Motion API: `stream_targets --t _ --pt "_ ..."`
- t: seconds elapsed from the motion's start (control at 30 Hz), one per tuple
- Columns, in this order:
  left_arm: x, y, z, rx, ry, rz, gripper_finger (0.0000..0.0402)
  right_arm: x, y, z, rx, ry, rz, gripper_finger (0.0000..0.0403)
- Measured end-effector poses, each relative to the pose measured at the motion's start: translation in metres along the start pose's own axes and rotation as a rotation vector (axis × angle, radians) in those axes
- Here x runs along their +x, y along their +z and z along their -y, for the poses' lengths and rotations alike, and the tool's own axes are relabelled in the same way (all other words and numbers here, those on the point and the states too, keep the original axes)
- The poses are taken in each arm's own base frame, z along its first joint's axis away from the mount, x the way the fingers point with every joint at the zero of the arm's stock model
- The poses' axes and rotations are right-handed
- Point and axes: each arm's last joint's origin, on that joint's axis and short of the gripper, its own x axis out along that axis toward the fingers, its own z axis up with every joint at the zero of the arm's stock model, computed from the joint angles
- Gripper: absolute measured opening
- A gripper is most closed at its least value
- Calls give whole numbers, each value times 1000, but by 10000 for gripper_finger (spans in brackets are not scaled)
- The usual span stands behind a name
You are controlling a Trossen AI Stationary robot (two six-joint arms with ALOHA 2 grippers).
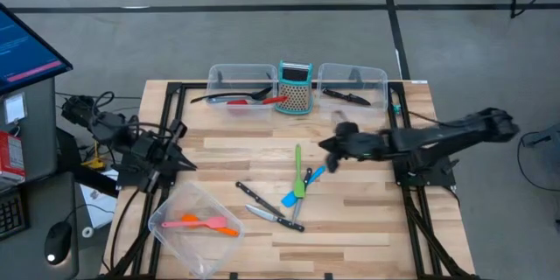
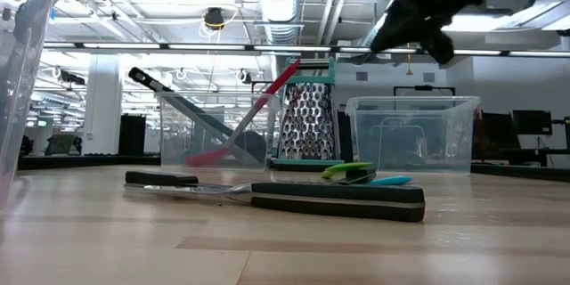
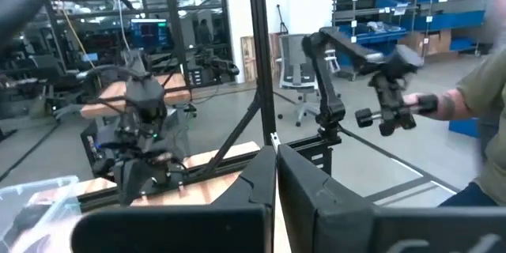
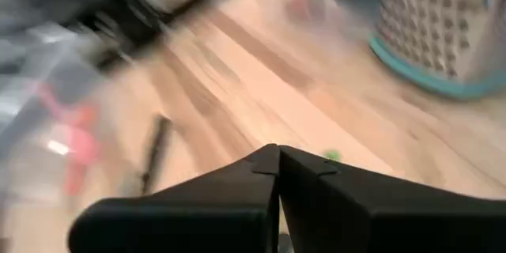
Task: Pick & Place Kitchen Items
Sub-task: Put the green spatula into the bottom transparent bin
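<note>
Loose on the table's middle lie a green spatula [image 1: 298, 168], a blue spatula [image 1: 299, 191] and three black-handled knives [image 1: 256, 192] [image 1: 276, 218]; the nearest knife [image 2: 337, 200] lies flat across the low view. A clear tub [image 1: 194, 221] at the near left holds an orange and a pink spatula [image 1: 206, 223]. My right gripper [image 1: 325, 150] hovers shut above the table, just right of the green spatula, its fingertips [image 4: 278, 164] together and slanting down. My left gripper [image 1: 189, 164] is shut at the table's left edge, fingers [image 3: 275, 198] level, with nothing in them.
At the far edge stand a clear tub [image 1: 240, 87] with a black and a red spoon, the teal-framed grater [image 1: 295, 87], and a clear tub [image 1: 353, 83] with a black knife. Bare wood lies at the near right. A person [image 3: 478, 103] stands off the table's near right.
</note>
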Motion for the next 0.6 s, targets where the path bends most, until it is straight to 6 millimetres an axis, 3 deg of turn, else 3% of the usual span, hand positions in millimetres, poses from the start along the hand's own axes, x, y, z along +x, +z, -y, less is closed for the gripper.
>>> stream_targets --t 0.17,0.3,0.6 --pt "0 -1 0 -27 0 -5 1 48 12 -27 4 -232 -220 2" --pt "0 -1 0 -32 -1 -8 1 84 10 -43 23 -367 -373 24" --pt "0 -1 0 -38 0 -10 1 148 -4 -64 -8 -471 -593 160"
